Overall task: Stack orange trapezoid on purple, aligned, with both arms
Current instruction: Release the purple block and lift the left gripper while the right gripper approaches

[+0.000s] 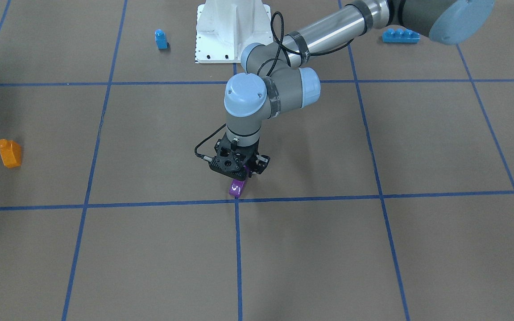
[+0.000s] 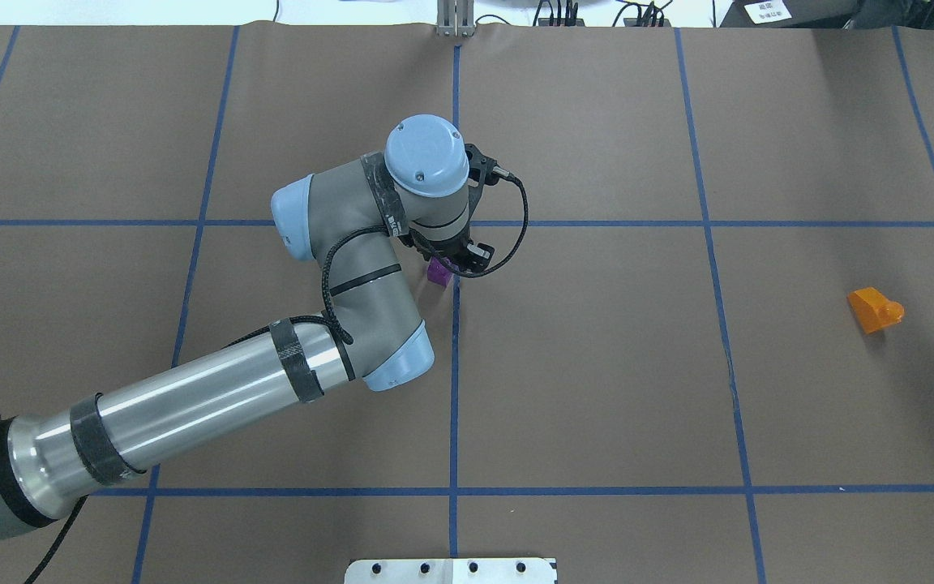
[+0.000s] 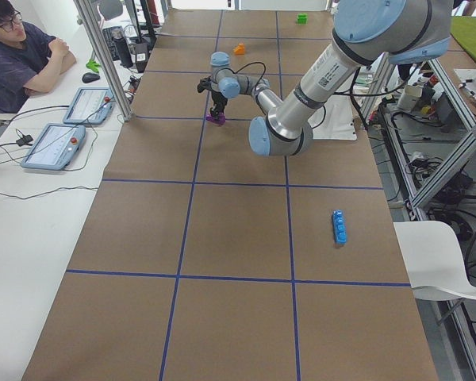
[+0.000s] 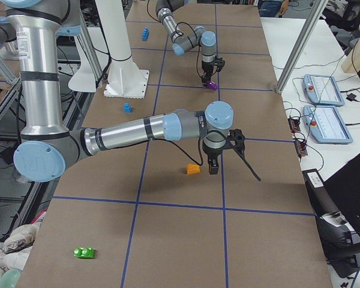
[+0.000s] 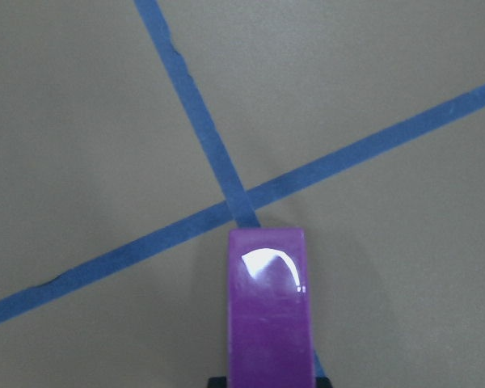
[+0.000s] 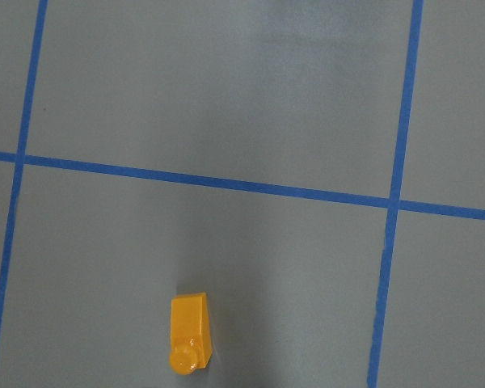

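The purple block (image 1: 236, 188) is in my left gripper (image 1: 240, 174), which is opening and letting it go by a blue tape crossing near the table's middle. It also shows in the overhead view (image 2: 439, 272) and fills the bottom centre of the left wrist view (image 5: 269, 311). The orange trapezoid (image 2: 875, 309) lies alone on the table to the robot's right, also in the front view (image 1: 9, 153) and the right wrist view (image 6: 190, 333). My right gripper (image 4: 212, 168) hangs well above the orange trapezoid (image 4: 193, 169). It shows only in the right side view, so I cannot tell whether it is open or shut.
A small blue single-stud block (image 1: 161, 39) stands near the white robot base (image 1: 232, 31). A long blue brick (image 1: 400, 35) lies on the robot's left side. A green block (image 4: 84, 252) sits at the table's near end. An operator (image 3: 24, 55) sits at the side bench.
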`<move>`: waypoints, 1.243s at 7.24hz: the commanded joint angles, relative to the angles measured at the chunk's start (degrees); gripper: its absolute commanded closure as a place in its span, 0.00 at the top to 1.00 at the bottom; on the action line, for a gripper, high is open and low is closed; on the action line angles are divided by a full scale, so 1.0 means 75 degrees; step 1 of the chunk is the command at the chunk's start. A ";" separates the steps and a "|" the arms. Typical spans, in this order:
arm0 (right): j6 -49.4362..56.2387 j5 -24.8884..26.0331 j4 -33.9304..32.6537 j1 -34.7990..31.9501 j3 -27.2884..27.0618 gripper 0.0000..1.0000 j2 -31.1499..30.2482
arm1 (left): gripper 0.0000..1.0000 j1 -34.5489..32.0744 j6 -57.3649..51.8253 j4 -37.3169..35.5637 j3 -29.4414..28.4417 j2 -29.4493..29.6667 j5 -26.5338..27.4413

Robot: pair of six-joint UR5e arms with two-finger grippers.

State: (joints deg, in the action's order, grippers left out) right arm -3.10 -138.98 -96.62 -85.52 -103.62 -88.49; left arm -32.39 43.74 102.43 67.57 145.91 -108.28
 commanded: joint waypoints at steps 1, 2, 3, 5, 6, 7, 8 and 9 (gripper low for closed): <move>-0.0426 -0.0008 0.0004 0.0209 -0.0024 1.00 0.0380 | 1.00 -0.0261 0.0157 -0.0039 0.0048 0.0022 -0.0070; -0.1486 0.0120 0.0016 0.0733 -0.0221 1.00 0.0697 | 1.00 -0.0681 0.0133 -0.0179 0.0165 0.0022 -0.0488; -0.1996 0.0643 0.0028 0.1261 -0.0444 1.00 0.0805 | 1.00 -0.1173 0.0064 -0.0528 0.0491 -0.0013 -0.1037; -0.2769 0.1607 0.1608 0.2176 -0.0633 1.00 -0.0007 | 1.00 -0.1762 -0.0007 -0.1768 0.1509 -0.0060 -0.1382; -0.3958 0.2108 0.3594 0.2807 -0.0459 1.00 -0.0687 | 1.00 -0.1949 -0.0448 -0.2482 0.1920 -0.0072 -0.1383; -0.4306 0.2310 0.4936 0.3138 0.0041 1.00 -0.1146 | 1.00 -0.2253 -0.0952 -0.3475 0.2458 -0.0083 -0.1383; -0.4356 0.2289 0.5727 0.3245 0.0580 1.00 -0.1244 | 1.00 -0.2580 -0.1722 -0.4343 0.3229 -0.0455 -0.1371; -0.4298 0.2219 0.6071 0.3305 0.0864 1.00 -0.1349 | 1.00 -0.2955 -0.2287 -0.4642 0.3921 -0.1097 -0.1371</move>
State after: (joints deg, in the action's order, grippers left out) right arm -34.75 -122.30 -57.05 -61.91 -100.60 -97.06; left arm -51.26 32.29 72.68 90.47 142.25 -118.57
